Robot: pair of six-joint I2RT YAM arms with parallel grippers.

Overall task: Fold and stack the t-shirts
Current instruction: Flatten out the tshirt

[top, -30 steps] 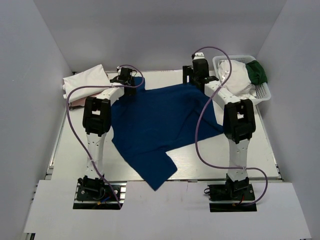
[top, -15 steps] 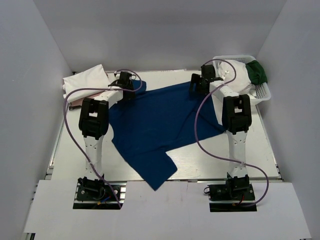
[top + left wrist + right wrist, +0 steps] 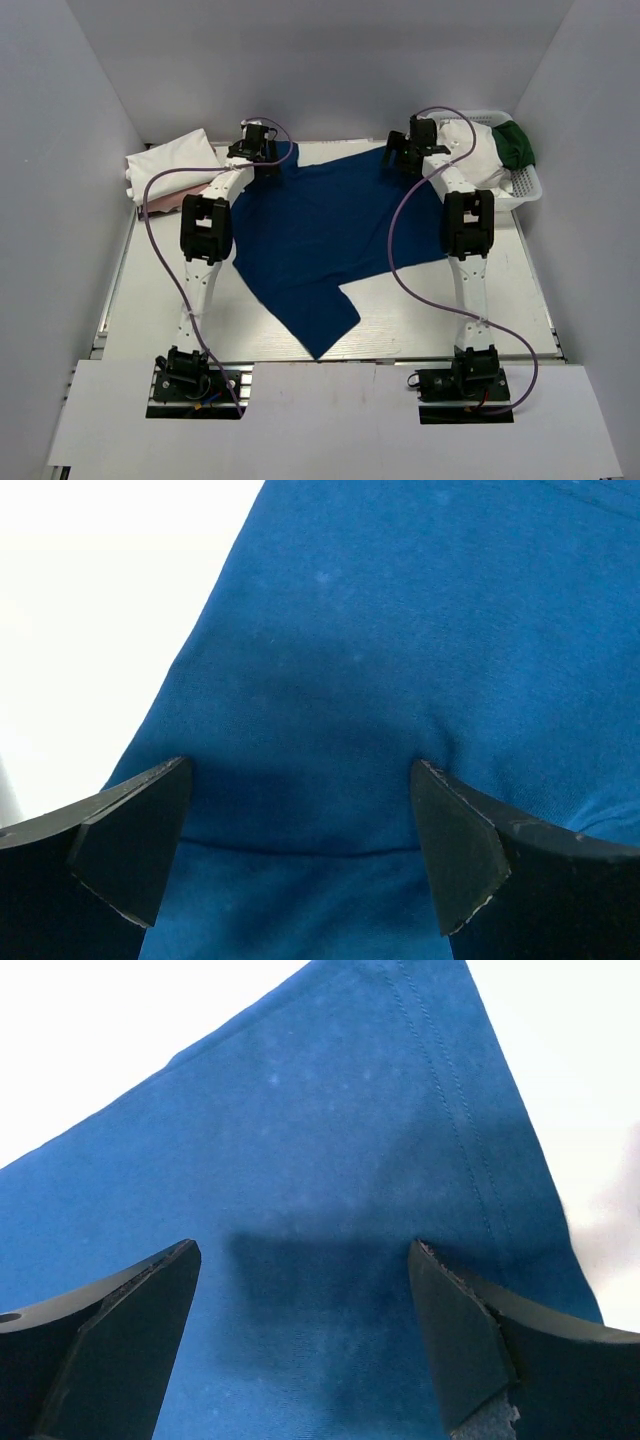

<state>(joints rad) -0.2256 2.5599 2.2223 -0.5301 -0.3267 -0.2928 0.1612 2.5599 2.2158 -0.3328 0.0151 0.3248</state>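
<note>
The royal-blue t-shirt (image 3: pixel 330 225) lies spread across the table, one part reaching to the near edge. My left gripper (image 3: pixel 262 152) is open over its far left corner; blue cloth with a seam (image 3: pixel 330 730) fills the view between the wide-apart fingers. My right gripper (image 3: pixel 408 152) is open over its far right corner; the hemmed edge (image 3: pixel 450 1110) shows between its fingers. A white shirt (image 3: pixel 172 160) lies folded at the far left on a pale pink one (image 3: pixel 165 203). A white shirt (image 3: pixel 478 150) and a dark green one (image 3: pixel 514 145) sit in the basket.
The white lattice basket (image 3: pixel 525 187) stands at the far right corner. Grey walls close in the table on three sides. Purple cables loop from both arms. The white table top (image 3: pixel 440 310) shows at the near right and near left.
My right gripper has come down lower over the table, and the blue shirt's far edge has moved back a little.
</note>
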